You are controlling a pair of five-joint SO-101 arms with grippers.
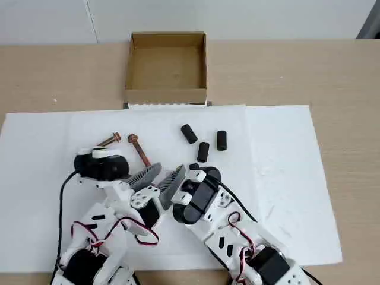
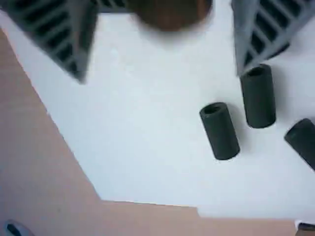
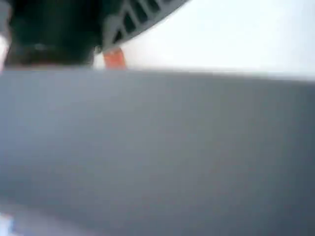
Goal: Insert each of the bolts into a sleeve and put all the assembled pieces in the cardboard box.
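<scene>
Bolts point(image 1: 141, 150), two coppery threaded ones with thicker heads, lay on the white paper sheet point(image 1: 285, 178) on the wooden worktop point(image 1: 344, 77), left of four loose black sleeves point(image 1: 203, 151). The square cardboard box point(image 1: 166, 95) beyond the sheet stood with its brown floor bare. From above the sleeves read as plain stubs; the left wrist view showed them as smooth matte tubes with hollow bores point(image 2: 220, 130). There the left arm's jaws stood wide apart, ribbed grey fingers point(image 2: 64, 34) gripping nothing, a blurred brown shape between them. In the right wrist view a blurred grey surface lay close up, so I could not tell how the right arm's jaws stood
</scene>
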